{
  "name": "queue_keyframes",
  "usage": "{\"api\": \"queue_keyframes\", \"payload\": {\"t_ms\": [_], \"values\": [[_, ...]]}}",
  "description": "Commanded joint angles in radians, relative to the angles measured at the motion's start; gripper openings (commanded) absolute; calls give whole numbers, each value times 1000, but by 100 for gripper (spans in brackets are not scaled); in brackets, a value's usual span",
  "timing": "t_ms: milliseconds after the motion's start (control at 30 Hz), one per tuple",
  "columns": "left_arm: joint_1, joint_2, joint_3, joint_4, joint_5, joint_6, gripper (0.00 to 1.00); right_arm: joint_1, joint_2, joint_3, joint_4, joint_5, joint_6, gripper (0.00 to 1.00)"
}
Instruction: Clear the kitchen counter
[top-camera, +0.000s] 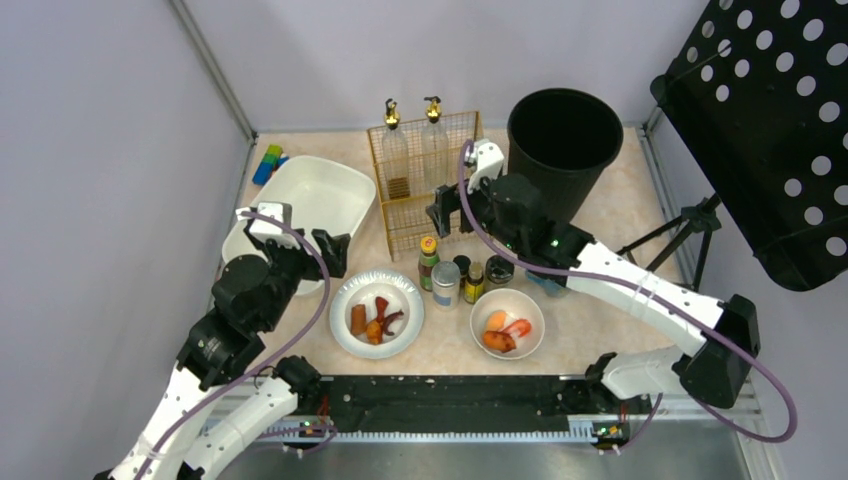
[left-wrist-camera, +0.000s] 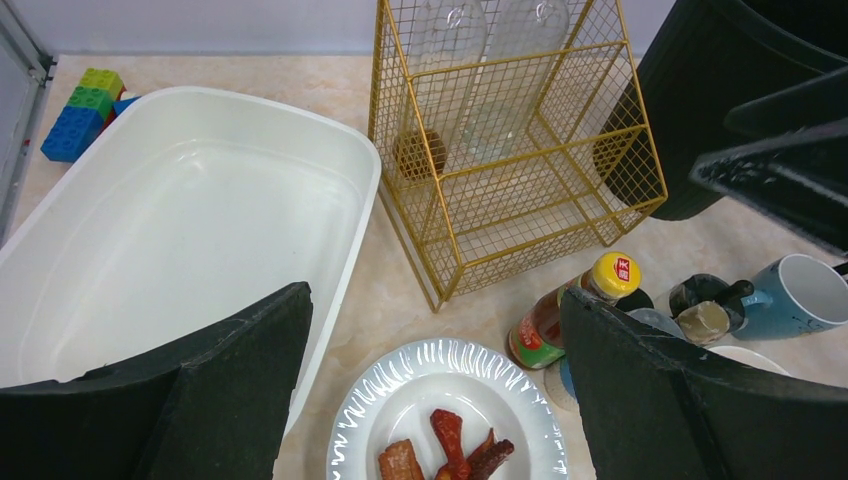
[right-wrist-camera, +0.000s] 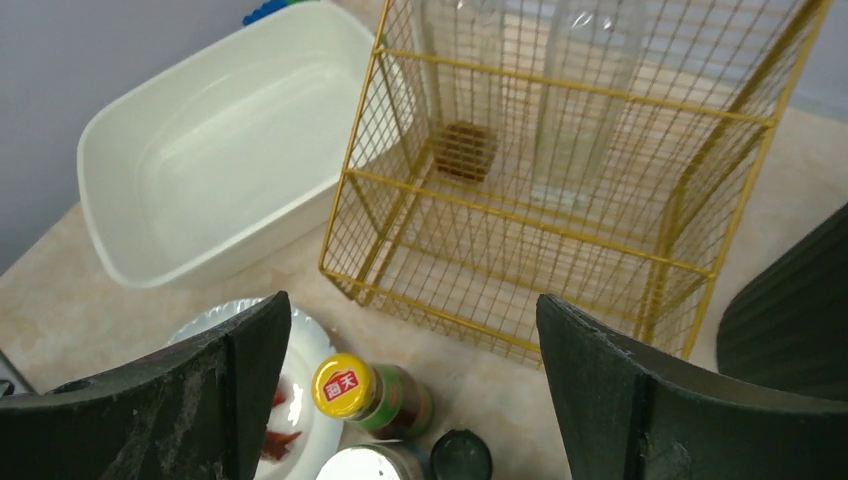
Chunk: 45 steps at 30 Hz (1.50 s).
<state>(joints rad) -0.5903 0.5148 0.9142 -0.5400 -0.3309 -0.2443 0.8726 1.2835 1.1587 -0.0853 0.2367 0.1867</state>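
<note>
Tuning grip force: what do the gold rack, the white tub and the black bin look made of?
Gold rack: thin metal wire with a glossy gold coat, going by the open grid of fine rods.
White tub: likely plastic, smooth and semi-gloss, with rounded moulded corners and a soft sheen.
Black bin: probably plastic, matte, with a finely ribbed wall and no glints.

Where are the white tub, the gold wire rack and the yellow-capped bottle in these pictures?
white tub (top-camera: 310, 195), top view, on its bare inner floor.
gold wire rack (top-camera: 405, 235), top view, on its lower front shelf.
yellow-capped bottle (right-wrist-camera: 343, 386), right wrist view, on its yellow cap.
</note>
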Motion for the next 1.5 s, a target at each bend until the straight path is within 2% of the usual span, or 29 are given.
{"api": "queue_keyframes", "payload": {"t_ms": [0,233,767,1167,1467], "values": [[4,5,-5,28,-3,8,98,9,28,-11,-28,-130,65,91],[4,2,-3,26,0,8,98,46,113,-33,-6,-145,82,90],[4,5,0,24,17,7,98,131,205,-31,-60,-9,63,77],[4,12,0,25,19,7,98,151,217,-33,-78,41,56,48],[4,15,0,24,15,8,98,151,229,-36,-55,53,40,9]]}}
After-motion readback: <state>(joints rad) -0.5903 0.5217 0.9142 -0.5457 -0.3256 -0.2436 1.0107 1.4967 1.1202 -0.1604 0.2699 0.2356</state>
